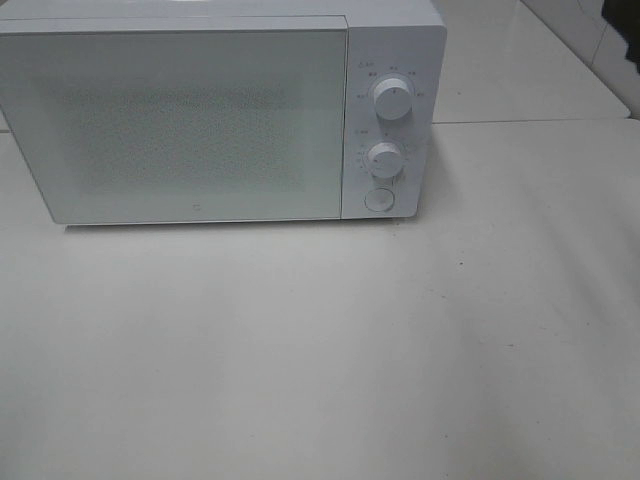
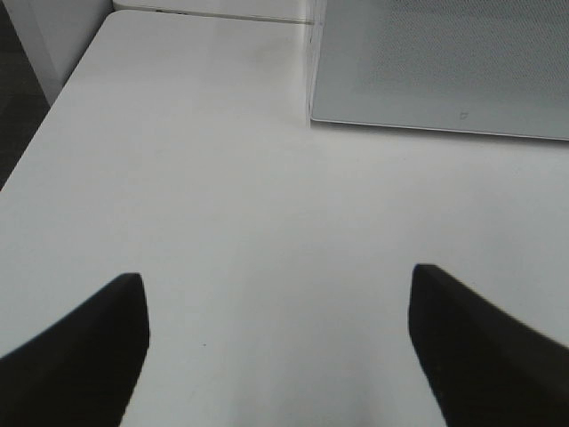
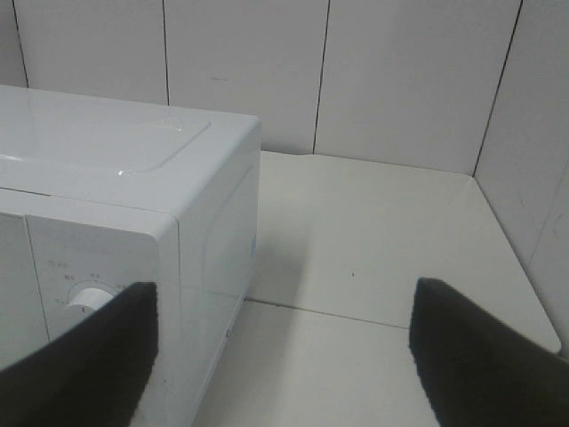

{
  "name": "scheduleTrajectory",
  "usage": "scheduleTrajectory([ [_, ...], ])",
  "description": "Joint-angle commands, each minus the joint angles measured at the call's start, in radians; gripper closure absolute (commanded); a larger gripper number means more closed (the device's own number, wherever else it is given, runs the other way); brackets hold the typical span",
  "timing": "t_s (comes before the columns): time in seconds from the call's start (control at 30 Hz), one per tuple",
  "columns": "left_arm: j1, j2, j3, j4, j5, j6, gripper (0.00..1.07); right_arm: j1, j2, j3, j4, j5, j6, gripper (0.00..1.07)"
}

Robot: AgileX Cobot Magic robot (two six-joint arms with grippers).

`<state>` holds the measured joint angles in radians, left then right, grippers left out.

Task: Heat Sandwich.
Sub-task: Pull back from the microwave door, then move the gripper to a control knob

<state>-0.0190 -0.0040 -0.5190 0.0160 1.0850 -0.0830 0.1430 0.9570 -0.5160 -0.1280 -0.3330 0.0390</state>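
Observation:
The sandwich is out of view in every frame. A white microwave (image 1: 220,110) stands at the back of the white table (image 1: 320,350) with its door shut. Its two knobs (image 1: 392,97) and a round button (image 1: 379,199) sit on the right panel. Only a bit of my right arm shows in the exterior high view, at the top right corner. My left gripper (image 2: 277,356) hovers open over bare table, near the microwave's front left corner (image 2: 313,116). My right gripper (image 3: 283,356) is open too, raised beside the microwave's right side (image 3: 222,231), with nothing between its fingers (image 3: 480,356).
A white panelled wall (image 3: 356,71) closes off the table behind and to the right of the microwave. The table's left edge (image 2: 53,116) drops away to a dark floor.

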Motion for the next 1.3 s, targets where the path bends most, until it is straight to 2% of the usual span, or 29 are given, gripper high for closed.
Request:
scheduleTrajectory([
  [0.03, 0.005, -0.025, 0.002, 0.008, -0.016, -0.008, 0.30, 0.024, 0.092, -0.006, -0.031, -0.091, -0.007, 0.31],
  [0.13, 0.005, -0.025, 0.002, 0.008, -0.016, -0.008, 0.30, 0.104, 0.204, -0.006, -0.031, -0.162, -0.007, 0.31],
  [0.23, 0.005, -0.025, 0.002, 0.008, -0.015, -0.007, 0.30, 0.142, 0.261, -0.006, -0.025, -0.183, -0.007, 0.31],
  [0.27, 0.005, -0.025, 0.002, 0.008, -0.015, -0.007, 0.30, 0.182, 0.312, -0.006, 0.001, -0.202, -0.007, 0.31],
  [0.47, 0.005, -0.025, 0.002, 0.008, -0.015, -0.007, 0.30, 0.281, 0.444, -0.006, 0.128, -0.268, -0.059, 0.31],
  [0.53, 0.005, -0.025, 0.002, 0.008, -0.015, -0.007, 0.30, 0.324, 0.489, -0.006, 0.209, -0.310, -0.112, 0.31],
  [0.6, 0.005, -0.025, 0.002, 0.008, -0.015, -0.007, 0.30, 0.400, 0.557, -0.006, 0.356, -0.396, -0.223, 0.31],
  [0.63, 0.005, -0.025, 0.002, 0.008, -0.015, -0.007, 0.30, 0.400, 0.557, -0.006, 0.356, -0.396, -0.223, 0.31],
  [0.73, 0.005, -0.025, 0.002, 0.008, -0.015, -0.007, 0.30, 0.494, 0.644, -0.006, 0.572, -0.556, -0.343, 0.31],
  [0.87, 0.005, -0.025, 0.002, 0.008, -0.015, -0.007, 0.30, 0.570, 0.731, -0.006, 0.685, -0.725, -0.416, 0.31],
  [0.97, 0.005, -0.025, 0.002, 0.008, -0.015, -0.007, 0.30, 0.581, 0.794, -0.010, 0.686, -0.806, -0.413, 0.31],
  [1.13, 0.005, -0.025, 0.002, 0.008, -0.015, -0.007, 0.30, 0.581, 0.882, -0.056, 0.761, -0.815, -0.412, 0.31],
  [1.3, 0.005, -0.025, 0.002, 0.008, -0.015, -0.007, 0.30, 0.581, 0.939, -0.103, 0.765, -0.836, -0.412, 0.31],
])
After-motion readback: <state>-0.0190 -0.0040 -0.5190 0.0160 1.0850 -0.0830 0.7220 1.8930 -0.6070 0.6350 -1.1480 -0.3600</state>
